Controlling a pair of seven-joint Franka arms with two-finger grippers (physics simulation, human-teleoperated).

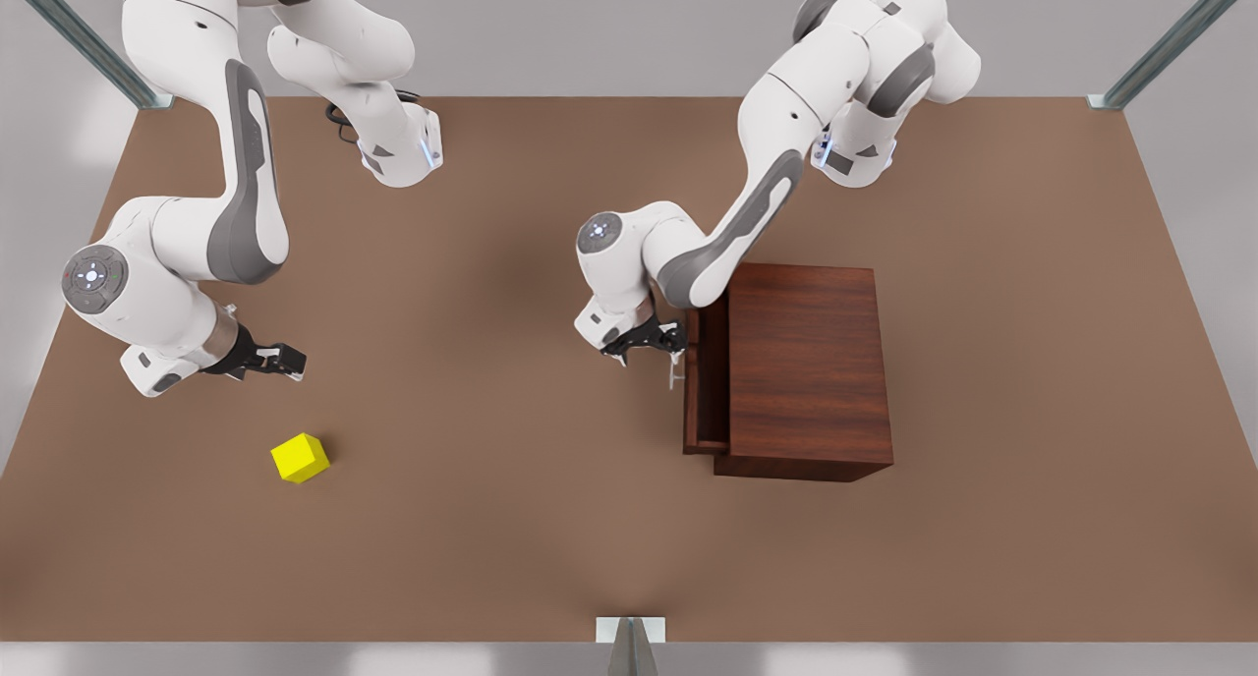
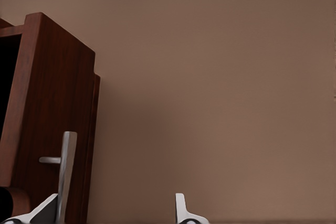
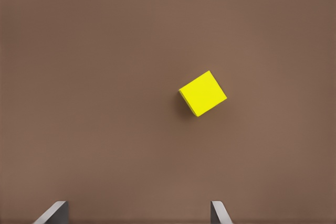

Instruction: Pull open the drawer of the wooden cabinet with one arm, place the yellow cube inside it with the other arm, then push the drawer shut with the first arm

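The boxy dark reddish-brown wooden cabinet (image 1: 806,366) with visible grain stands on the plain brown desk (image 1: 511,538). Its drawer (image 1: 705,381), a dark reddish-brown wooden tray nearly as wide as the cabinet, is pulled out a little way, leaving a narrow strip of its inside showing on the side of the cabinet that faces the yellow cube. A thin silver bar handle (image 1: 674,369) stands off the drawer front.

The left hand (image 1: 651,342), black with two fingers on a white jointed arm, sits right at that drawer front. In the left wrist view its fingers (image 2: 181,211) are spread apart, with the handle (image 2: 65,174) just beside one of them and not gripped between the two; the drawer front (image 2: 50,124) rises beside it.

The small bright yellow plain cube (image 1: 300,458) rests on the desk well away from the cabinet, on the drawer's side of it. The right hand (image 1: 280,360), also black on a white arm, hovers near the cube and farther from the cabinet than the left hand. In the right wrist view its fingers (image 3: 218,213) are wide apart and hold nothing, with the cube (image 3: 203,93) lying on the desk ahead of them, untouched
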